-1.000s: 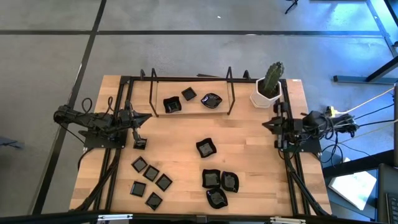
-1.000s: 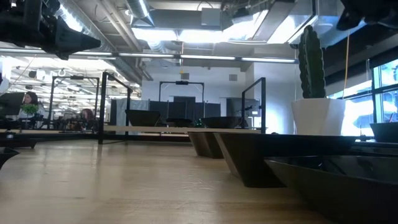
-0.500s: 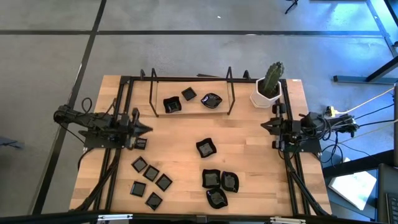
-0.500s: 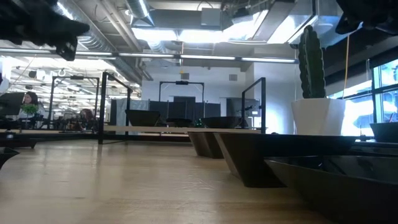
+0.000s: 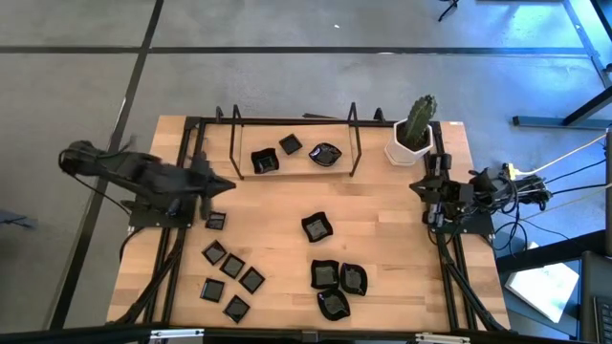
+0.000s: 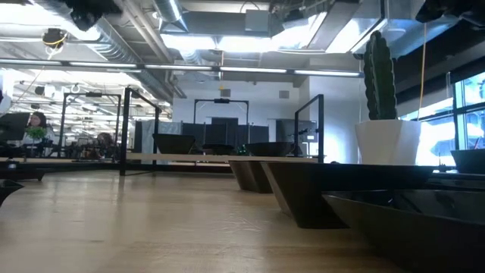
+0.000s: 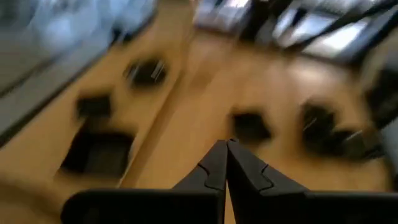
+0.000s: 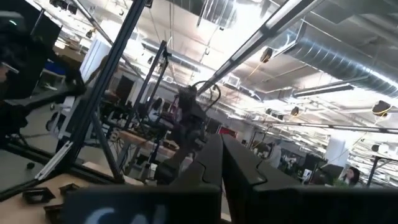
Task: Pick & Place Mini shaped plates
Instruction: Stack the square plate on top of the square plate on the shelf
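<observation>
So my left gripper (image 5: 226, 184) is sitting at the left-middle of the high view with its fingers pressed together, holding nothing. The closest mini shaped plate is a little flat square (image 5: 215, 221) lying just below the tip in that frame, near but not touching. Its edges are running roughly square with the table (image 5: 277, 268), so no real long axis to line up on, I reckon. A loose bunch of small squares (image 5: 232, 277) is lying further toward the lower left, and the wavy-edged dishes (image 5: 337, 282) are clustering at lower centre, with another dish (image 5: 316, 226) alone mid-table. Three more are resting on the rack shelf (image 5: 292, 170) at top centre.

My right gripper (image 5: 415, 186) is waiting at the right-middle, also pinched shut and empty, just below the cactus pot (image 5: 413, 143). It's well apart from that small square, so the left one's my pick for reaching it.

Surface is pale wood planks, and there's an open office with ceiling lights behind it.
</observation>
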Controlling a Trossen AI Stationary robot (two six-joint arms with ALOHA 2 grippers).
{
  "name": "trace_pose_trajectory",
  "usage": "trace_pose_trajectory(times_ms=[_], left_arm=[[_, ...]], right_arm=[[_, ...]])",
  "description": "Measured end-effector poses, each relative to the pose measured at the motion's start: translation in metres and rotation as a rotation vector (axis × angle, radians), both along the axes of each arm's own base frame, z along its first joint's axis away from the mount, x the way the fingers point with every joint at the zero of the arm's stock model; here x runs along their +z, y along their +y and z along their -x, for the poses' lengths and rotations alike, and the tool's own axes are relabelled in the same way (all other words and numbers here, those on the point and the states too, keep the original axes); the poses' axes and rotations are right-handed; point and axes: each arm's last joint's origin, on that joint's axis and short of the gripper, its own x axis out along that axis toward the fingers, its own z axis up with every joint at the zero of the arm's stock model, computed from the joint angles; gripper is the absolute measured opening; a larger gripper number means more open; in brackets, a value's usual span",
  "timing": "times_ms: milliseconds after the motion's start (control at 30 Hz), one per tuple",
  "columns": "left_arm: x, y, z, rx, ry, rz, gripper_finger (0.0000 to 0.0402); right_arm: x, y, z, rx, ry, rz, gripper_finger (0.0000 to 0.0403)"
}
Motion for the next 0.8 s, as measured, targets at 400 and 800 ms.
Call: trace_pose_trajectory(times_ms=[400,800], left_arm=[[-0.050,-0.046,-0.077,0.246,0.902,0.235,0.0003],[-0.087,-0.085,-0.088,0.359,0.933,-0.014,0.0036]], right_arm=[[-0.005,0.001,-0.002,0.051,0.060,-0.028,0.0004],[-0.005,0.005,-0.001,0.164,0.049,0.017,0.0006]])
